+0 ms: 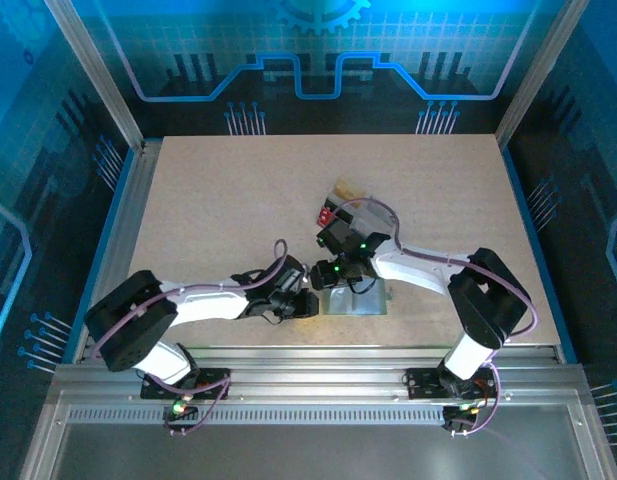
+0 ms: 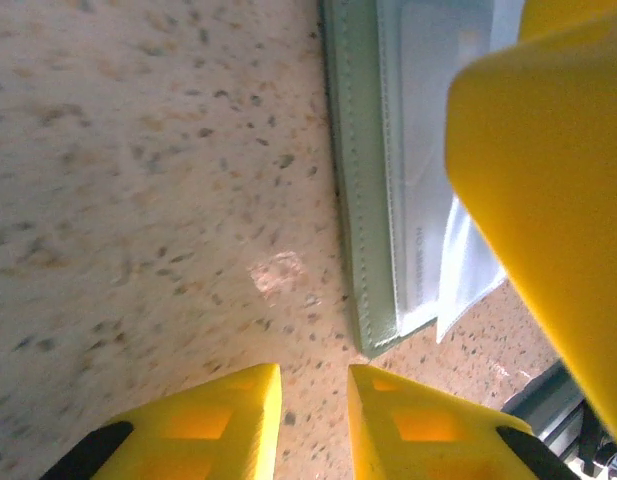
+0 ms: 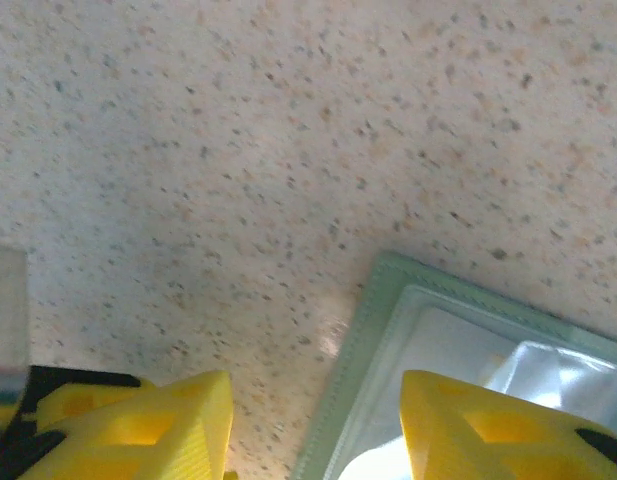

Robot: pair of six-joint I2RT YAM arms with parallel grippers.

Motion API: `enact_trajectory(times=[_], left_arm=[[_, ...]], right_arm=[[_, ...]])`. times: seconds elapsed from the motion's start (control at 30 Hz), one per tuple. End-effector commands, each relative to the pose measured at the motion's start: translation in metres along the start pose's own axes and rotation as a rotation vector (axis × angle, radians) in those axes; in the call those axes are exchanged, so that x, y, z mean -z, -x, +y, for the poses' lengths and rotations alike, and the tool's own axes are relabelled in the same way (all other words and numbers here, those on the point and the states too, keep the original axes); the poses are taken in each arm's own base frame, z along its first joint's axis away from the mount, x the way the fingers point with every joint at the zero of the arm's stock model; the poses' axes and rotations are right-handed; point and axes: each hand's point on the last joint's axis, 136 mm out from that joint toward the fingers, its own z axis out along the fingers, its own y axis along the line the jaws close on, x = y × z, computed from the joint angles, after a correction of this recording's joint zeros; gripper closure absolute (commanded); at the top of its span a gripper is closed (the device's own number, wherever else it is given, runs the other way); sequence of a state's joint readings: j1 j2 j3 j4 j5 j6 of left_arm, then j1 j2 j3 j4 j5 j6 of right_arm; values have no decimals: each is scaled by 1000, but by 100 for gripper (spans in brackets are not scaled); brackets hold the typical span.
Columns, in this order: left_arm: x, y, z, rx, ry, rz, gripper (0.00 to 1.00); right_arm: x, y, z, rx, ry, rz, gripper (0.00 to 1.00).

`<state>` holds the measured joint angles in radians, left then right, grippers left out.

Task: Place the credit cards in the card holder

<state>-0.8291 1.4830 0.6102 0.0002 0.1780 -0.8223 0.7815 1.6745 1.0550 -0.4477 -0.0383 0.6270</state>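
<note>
The sage-green card holder (image 1: 366, 303) lies opened flat near the table's front edge. In the left wrist view its stitched green border (image 2: 360, 210) frames pale clear pockets (image 2: 428, 150). My left gripper (image 2: 314, 375) hovers just off the holder's near corner, its jaws narrowly open over bare table. My right gripper (image 3: 318, 385) is open wide above the holder's corner (image 3: 360, 330), with nothing between its fingers. One yellow finger (image 2: 548, 200) of the right gripper shows in the left wrist view. The credit cards (image 1: 331, 213) lie farther back, a red one beside a tan one (image 1: 344, 187), partly hidden by the right arm.
Both grippers, left (image 1: 306, 303) and right (image 1: 326, 275), crowd together at the holder's left side. A metal rail (image 1: 308, 352) runs along the front edge and frame posts stand at the back corners. Speckled tabletop (image 1: 218, 200) stretches to the left and back.
</note>
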Motion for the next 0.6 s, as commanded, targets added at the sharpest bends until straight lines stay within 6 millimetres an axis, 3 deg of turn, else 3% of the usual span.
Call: enact_trajectory(times=[0.0, 0.2, 0.3, 0.37, 0.47, 0.57], left_arm=[[17, -9, 8, -5, 23, -11, 72], [56, -10, 21, 11, 30, -78, 65], [76, -8, 27, 26, 20, -115, 62], [87, -7, 29, 24, 9, -130, 57], [101, -2, 25, 9, -8, -152, 50], [107, 10, 16, -4, -36, -169, 42]], right_arm=[[3, 25, 27, 26, 90, -30, 48], [9, 42, 55, 95, 156, -27, 43], [27, 54, 49, 125, 114, -76, 43], [47, 66, 28, 124, 27, -127, 43], [80, 84, -26, 102, -222, -190, 42], [108, 96, -78, 79, -461, -214, 33]])
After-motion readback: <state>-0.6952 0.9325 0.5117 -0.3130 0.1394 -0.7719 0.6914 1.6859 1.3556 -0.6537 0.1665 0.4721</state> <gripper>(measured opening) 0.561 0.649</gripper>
